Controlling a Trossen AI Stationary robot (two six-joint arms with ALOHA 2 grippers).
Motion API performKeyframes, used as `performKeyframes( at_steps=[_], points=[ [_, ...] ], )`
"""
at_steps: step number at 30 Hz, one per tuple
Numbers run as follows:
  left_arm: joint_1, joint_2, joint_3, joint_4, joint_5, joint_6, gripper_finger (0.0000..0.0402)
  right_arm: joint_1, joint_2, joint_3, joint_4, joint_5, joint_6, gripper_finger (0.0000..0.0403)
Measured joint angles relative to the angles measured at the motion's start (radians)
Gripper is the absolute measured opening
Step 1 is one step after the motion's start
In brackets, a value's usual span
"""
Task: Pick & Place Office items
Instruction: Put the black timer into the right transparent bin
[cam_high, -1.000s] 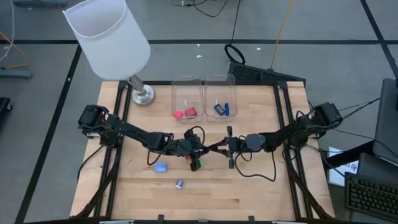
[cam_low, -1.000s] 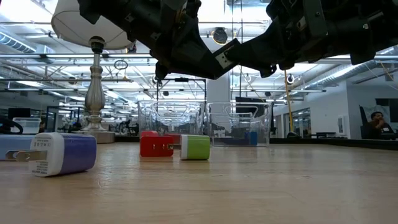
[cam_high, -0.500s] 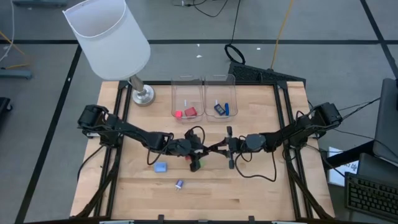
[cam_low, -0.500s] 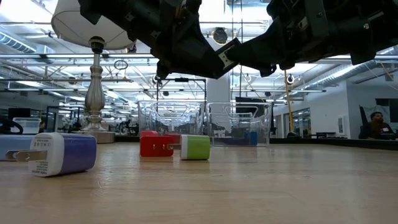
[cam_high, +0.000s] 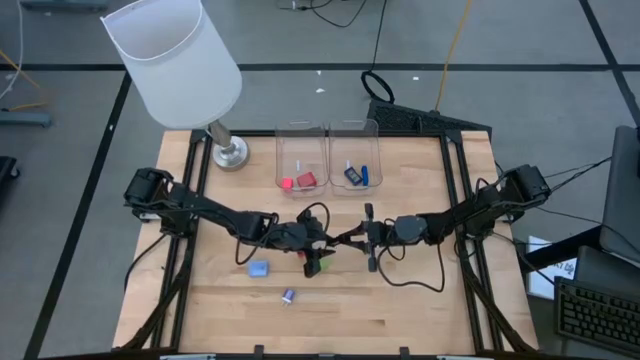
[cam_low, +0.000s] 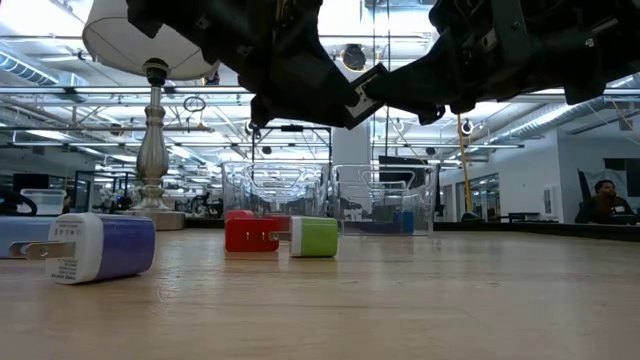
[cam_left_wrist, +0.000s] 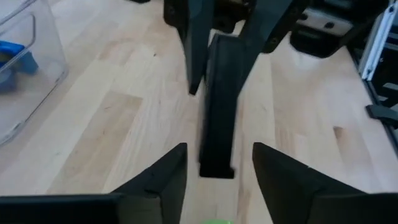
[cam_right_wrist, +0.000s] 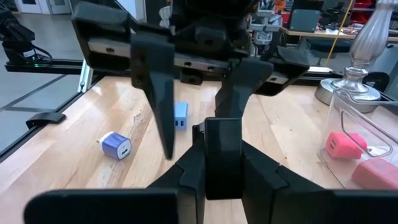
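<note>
1. The right gripper (cam_right_wrist: 217, 180) is clamped on a black piece (cam_right_wrist: 222, 155) above the table's (cam_high: 420, 300) middle; the left gripper (cam_left_wrist: 217, 168) stands part-open around its far end.
2. A green piece (cam_high: 316, 265) and a red piece (cam_low: 250, 235) lie just below them.
3. Bare wood lies toward the front edge.
4. Two clear bins (cam_high: 330, 160) stand behind.

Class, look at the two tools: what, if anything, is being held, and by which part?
The right tool is shut on one end of a black piece. The left tool stands open around its other end.
</note>
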Motion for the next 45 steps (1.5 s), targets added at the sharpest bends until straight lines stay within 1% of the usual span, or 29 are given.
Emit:
performKeyframes(
  at_steps=[3,7,10,13,17,18,20,24,26,29,32,36,40,45],
  points=[
    [0.006,-0.027,0.000,0.005,0.004,0.000,0.0207,0.000,0.000,0.000,-0.002,0.000,0.000,0.0066],
    [0.021,-0.108,0.000,-0.011,0.012,-0.001,0.0226,0.000,-0.009,-0.001,-0.003,0.000,0.000,0.0066],
    [0.024,-0.178,0.000,-0.041,0.062,-0.002,0.0234,0.000,-0.040,-0.001,-0.021,0.000,0.000,0.0058],
    [0.016,-0.243,0.002,-0.093,0.126,0.001,0.0238,0.000,-0.087,-0.002,-0.083,0.001,0.000,0.0057],
    [-0.008,-0.301,0.001,-0.222,0.180,0.004,0.0239,0.000,-0.157,-0.001,-0.160,0.002,0.001,0.0067],
    [-0.016,-0.312,0.001,-0.264,0.173,0.006,0.0239,0.000,-0.173,-0.001,-0.183,0.002,0.003,0.0068],
    [-0.037,-0.324,0.000,-0.319,0.120,0.030,0.0239,0.000,-0.204,-0.001,-0.212,0.002,0.004,0.0065],
    [-0.091,-0.324,-0.014,-0.338,-0.065,0.146,0.0239,0.000,-0.260,-0.001,-0.286,0.003,0.017,0.0055],
    [-0.109,-0.325,-0.027,-0.319,-0.123,0.171,0.0239,0.000,-0.282,-0.001,-0.318,0.003,0.026,0.0055],
    [-0.119,-0.353,-0.053,-0.311,-0.152,0.181,0.0239,0.000,-0.310,-0.010,-0.349,0.005,0.028,0.0064],
    [-0.119,-0.388,-0.095,-0.260,-0.155,0.197,0.0239,0.000,-0.331,-0.031,-0.348,0.007,0.038,0.0067],
    [-0.140,-0.463,-0.203,-0.096,-0.115,0.299,0.0239,0.000,-0.362,-0.054,-0.348,0.016,0.045,0.0056],
    [-0.143,-0.553,-0.329,0.009,-0.109,0.313,0.0239,0.000,-0.387,-0.072,-0.343,0.078,0.042,0.0055],
    [-0.129,-0.668,-0.467,0.123,-0.109,0.277,0.0239,-0.032,-0.386,-0.093,-0.254,0.224,-0.032,0.0065]
  ],
)
